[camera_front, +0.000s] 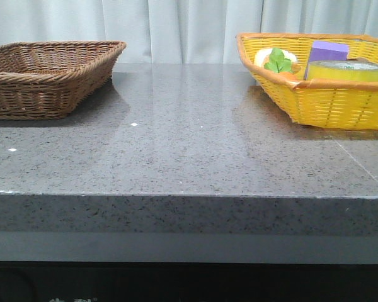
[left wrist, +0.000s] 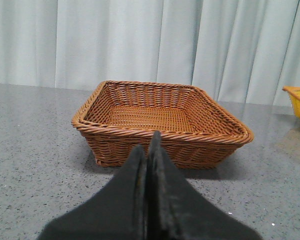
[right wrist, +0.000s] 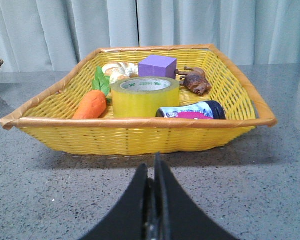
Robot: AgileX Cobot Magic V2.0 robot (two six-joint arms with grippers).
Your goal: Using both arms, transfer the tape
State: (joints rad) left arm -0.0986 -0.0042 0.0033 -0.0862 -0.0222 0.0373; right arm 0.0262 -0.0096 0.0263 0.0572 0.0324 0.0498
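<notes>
The roll of yellow tape (right wrist: pixel 145 96) lies flat in the middle of the yellow basket (right wrist: pixel 140 134), its white core printed in green. In the front view the tape (camera_front: pixel 346 69) shows above the rim of that basket (camera_front: pixel 327 100) at the back right. My right gripper (right wrist: pixel 152 167) is shut and empty, low over the table, short of the yellow basket's near wall. My left gripper (left wrist: pixel 147 145) is shut and empty, just short of the brown wicker basket (left wrist: pixel 162 135). Neither arm shows in the front view.
In the yellow basket lie a toy carrot (right wrist: pixel 92 102), a purple block (right wrist: pixel 157 66), a bread-like item (right wrist: pixel 117 70), a brown toy figure (right wrist: pixel 195 80) and a dark bottle (right wrist: pixel 192 110). The brown basket (camera_front: pixel 47 75) is empty at the back left. The grey stone table (camera_front: pixel 189 151) ends at a front edge.
</notes>
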